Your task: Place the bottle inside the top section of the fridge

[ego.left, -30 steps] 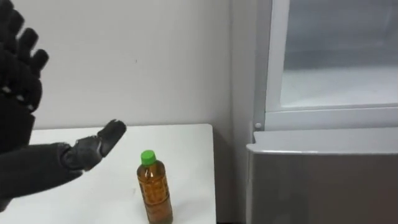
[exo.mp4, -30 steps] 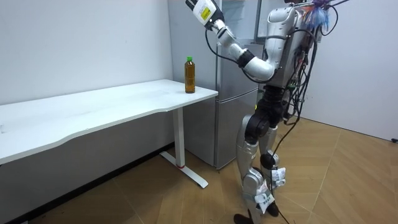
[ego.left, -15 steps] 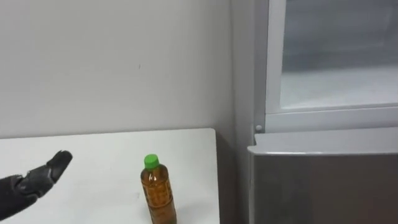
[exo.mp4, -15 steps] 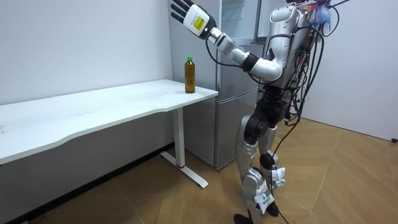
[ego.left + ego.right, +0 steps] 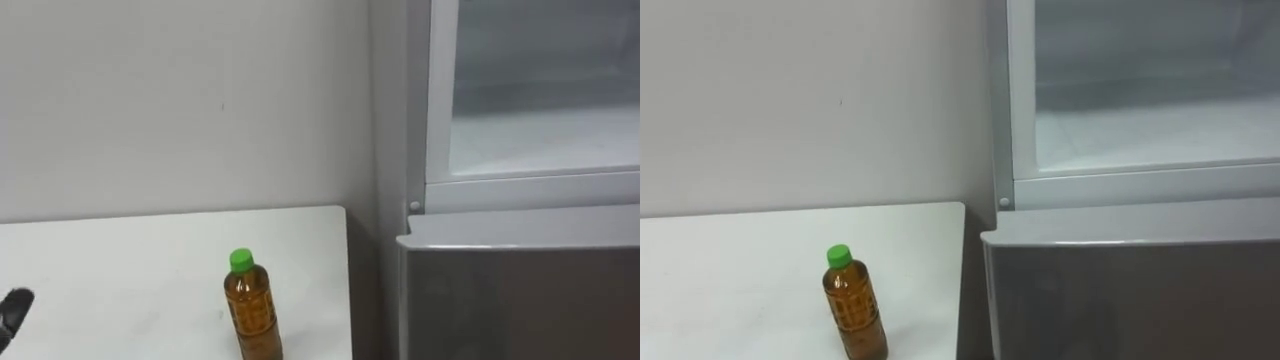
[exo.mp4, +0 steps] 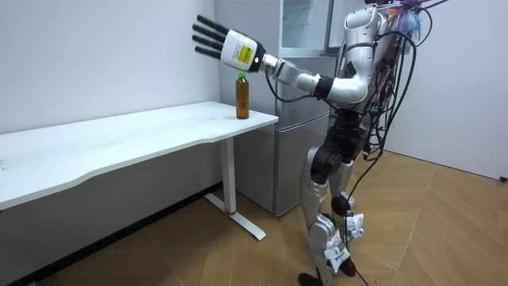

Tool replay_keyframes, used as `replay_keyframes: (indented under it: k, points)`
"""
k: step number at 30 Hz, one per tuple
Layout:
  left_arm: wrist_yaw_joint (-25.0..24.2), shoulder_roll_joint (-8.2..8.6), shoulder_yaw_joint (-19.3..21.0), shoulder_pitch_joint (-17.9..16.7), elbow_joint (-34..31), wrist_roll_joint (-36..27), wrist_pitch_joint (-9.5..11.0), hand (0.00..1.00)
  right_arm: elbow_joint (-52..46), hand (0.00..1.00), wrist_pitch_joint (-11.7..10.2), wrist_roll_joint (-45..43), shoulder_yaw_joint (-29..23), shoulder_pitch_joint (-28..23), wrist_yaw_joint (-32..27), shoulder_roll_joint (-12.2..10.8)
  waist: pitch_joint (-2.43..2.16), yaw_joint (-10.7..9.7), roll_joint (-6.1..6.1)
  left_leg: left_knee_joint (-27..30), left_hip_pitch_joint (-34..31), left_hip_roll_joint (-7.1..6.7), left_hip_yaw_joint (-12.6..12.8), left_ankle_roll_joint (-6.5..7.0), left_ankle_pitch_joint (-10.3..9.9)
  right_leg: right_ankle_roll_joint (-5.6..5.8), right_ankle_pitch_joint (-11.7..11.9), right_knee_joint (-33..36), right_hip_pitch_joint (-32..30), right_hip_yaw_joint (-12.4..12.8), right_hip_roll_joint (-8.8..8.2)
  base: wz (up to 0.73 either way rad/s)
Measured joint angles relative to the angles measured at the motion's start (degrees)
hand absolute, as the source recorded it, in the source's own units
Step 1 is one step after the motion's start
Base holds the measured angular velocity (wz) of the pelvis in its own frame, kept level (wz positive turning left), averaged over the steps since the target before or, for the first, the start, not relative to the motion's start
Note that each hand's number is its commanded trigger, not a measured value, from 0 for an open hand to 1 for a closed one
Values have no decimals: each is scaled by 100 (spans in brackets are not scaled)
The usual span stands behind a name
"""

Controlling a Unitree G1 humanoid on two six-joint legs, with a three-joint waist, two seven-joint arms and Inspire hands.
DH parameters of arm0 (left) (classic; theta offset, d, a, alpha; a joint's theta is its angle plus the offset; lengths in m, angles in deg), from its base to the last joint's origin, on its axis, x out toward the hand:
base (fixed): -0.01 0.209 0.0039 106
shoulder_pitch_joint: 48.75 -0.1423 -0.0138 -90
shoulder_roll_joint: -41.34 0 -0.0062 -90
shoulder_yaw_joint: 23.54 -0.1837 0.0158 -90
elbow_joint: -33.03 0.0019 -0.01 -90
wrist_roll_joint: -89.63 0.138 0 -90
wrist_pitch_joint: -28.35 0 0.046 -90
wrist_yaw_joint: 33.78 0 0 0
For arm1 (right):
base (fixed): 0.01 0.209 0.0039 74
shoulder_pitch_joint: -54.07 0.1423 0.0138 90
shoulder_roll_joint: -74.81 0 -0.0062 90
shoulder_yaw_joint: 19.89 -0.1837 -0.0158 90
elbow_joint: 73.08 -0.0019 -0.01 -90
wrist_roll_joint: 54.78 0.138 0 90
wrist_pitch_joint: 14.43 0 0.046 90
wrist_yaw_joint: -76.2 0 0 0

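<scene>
Right, the amber plastic bottle with the green cap (image 5: 250, 320) stands upright on the white rectangular table (image 5: 120, 270), close to the table's right end and the front edge, just beside the tall grey fridge (image 6: 298, 103). Nobody is holding it; it is free on all sides.

Up in the room view the robot stands on the wooden floor in front of the fridge, by the table's end, with its left arm stretched out level over the tabletop. The left hand (image 6: 236, 49) is flat and spread, dark fingers (image 6: 205, 36) straight and fanned apart, holding nothing. It hangs above the bottle's height and off towards the room view's left, apart from the green cap. From the head camera, just a dark fingertip of that hand (image 5: 12, 308) peeks in at the left edge, well apart from the bottle.

On the fridge, the upper compartment (image 5: 540, 140) stands open, its pale frame and light inside on show. Below it sits the closed grey lower door (image 5: 520, 290). A plain white wall (image 5: 180, 100) backs the table.
</scene>
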Motion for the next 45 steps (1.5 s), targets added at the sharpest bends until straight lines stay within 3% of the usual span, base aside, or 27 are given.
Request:
replay_keyframes:
  k: [3, 10, 13, 23, 27, 34, 39, 45]
  points:
    - [123, 105, -193, -121, 551, -8, -8, 0, -4, 0, 78, -33, -5, 1, -27, 2, 1, -24, -14, -1, 24, -1, -2, 0, 0, 0, -20, 10, 26, -8, 0, 1]
    - [140, 134, -479, -345, 1776, -346, -24, 0, -102, 0, 186, -209, -10, -27, -82, 3, -16, -6, -78, -6, 43, 7, 24, 0, 0, -7, -23, 32, 17, 10, 3, -1]
    - [133, 140, -589, -402, 2442, -348, -31, 0, -150, 0, 191, -222, -7, -59, -47, 0, -4, 34, -86, -10, 69, 13, 83, 0, 0, -18, -33, 90, -4, 45, -1, -7]
    - [-48, 170, -1143, -452, 5215, -484, -36, 0, -180, 0, 187, -287, -21, -87, 136, -2, -31, 58, -166, 9, 127, 17, 143, 0, -2, -19, -34, 86, 49, 126, 2, -4]
    - [-244, 259, -1242, -449, 5478, -685, -38, 0, -180, 0, 188, -275, -18, -97, 205, -3, -22, 59, -196, 32, 110, 20, 143, 3, -4, -19, -34, 103, 31, 135, 3, 2]
    - [-542, 255, -1492, -425, 6273, -700, -35, 0, -161, 0, 187, -272, -13, -90, 212, 0, -27, -24, -188, 28, 113, 22, 181, 9, -8, -22, -48, 186, -20, 162, -8, -2]
    - [-751, 258, -1778, -439, 6737, -642, -151, 0, -41, 0, 190, -235, -1, -18, 214, -2, -26, -60, -190, 29, 107, 22, 186, 15, -11, -18, -55, 188, -24, 154, -8, 1]
    - [-968, 245, -1967, -359, 7195, 425, -162, 0, 6, 0, 187, -231, 64, 63, 176, -4, -26, -101, -204, 19, 113, 22, 192, 15, -11, -19, -55, 188, -31, 168, -7, 0]
